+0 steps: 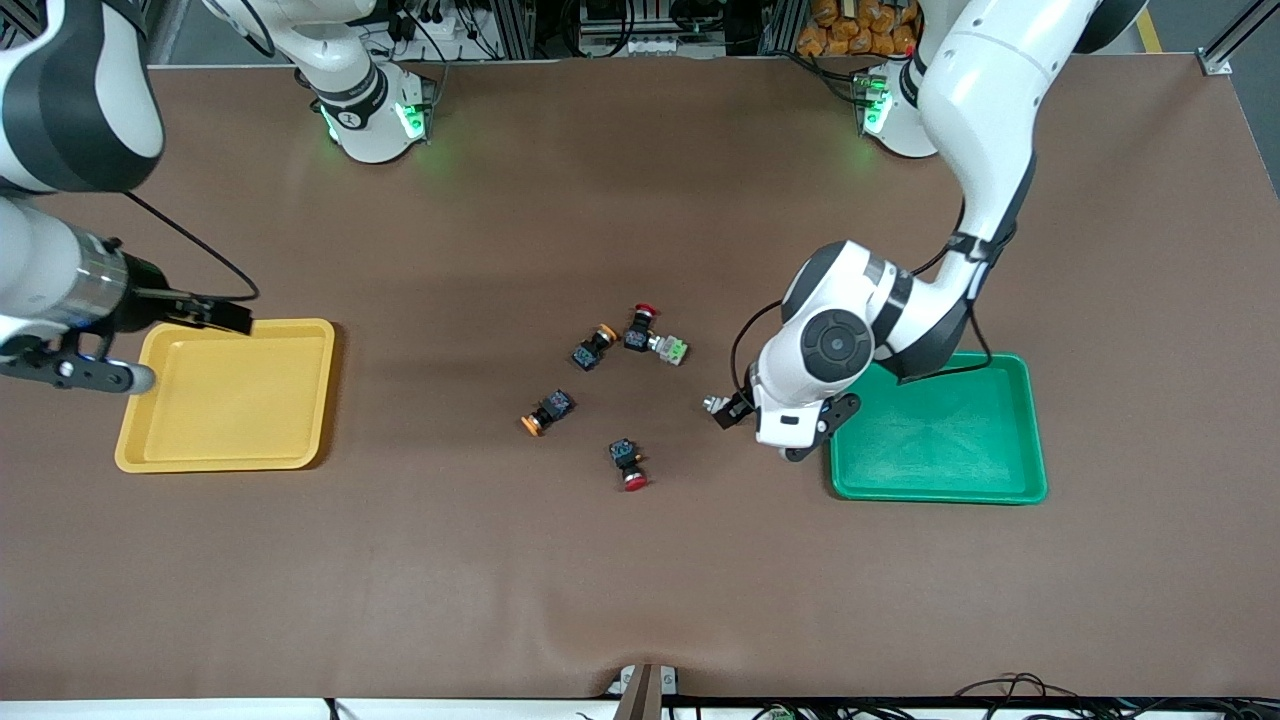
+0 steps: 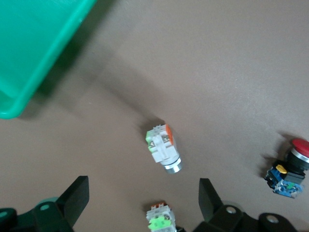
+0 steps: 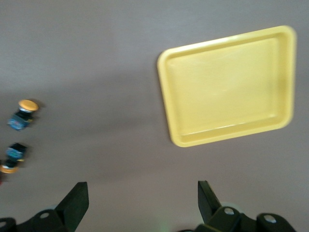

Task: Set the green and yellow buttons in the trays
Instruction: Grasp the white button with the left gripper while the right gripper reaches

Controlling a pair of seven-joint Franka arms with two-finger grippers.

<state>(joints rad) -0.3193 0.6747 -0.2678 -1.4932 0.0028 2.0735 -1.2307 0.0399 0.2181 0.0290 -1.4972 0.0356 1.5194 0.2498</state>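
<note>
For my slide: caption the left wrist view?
Open left pincer hovering over a white-grey green button, green tray beside.

Both trays, yellow (image 1: 228, 400) and green (image 1: 940, 430), look like smooth plastic on a matt brown table cover (image 1: 640, 580).

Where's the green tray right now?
The green tray sits empty at the left arm's end of the table, with the open left gripper hanging just beside its rim.

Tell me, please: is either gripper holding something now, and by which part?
Nothing is held. The left gripper hangs open over a white-grey button beside the green tray. The right gripper waits open near the yellow tray.
</note>
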